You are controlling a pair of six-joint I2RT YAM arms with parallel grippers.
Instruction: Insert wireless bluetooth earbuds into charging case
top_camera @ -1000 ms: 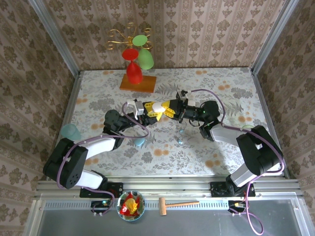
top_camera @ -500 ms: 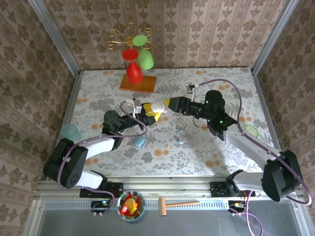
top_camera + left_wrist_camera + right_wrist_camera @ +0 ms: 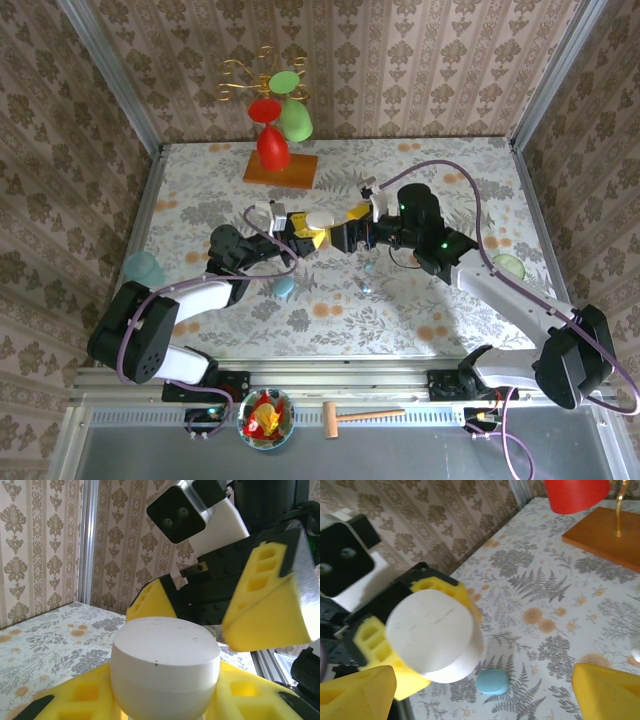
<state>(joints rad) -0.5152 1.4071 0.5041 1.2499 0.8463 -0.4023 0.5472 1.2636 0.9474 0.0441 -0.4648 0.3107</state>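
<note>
1. Left gripper: my two yellow fingers are clamped on one white case, one finger on each side. The case is held clear of the table with its lid down.

2. Right gripper: my fingers are spread wide. They sit just to the right of the white case, facing it and not touching it. In the left wrist view they stand behind the case, one on each side.

3. Cases, counted: two. The second is a blue case. It lies on the table to the near-left of the white case.

4. Earbuds, counted: two, both loose on the table and outside either case. The first earbud lies to the near-right of the white case. The second earbud lies just beyond it, farther from the white case.

5. Cups on the table, counted: two. One teal cup stands well to the left of the white case. One green cup stands well to its right.
</note>
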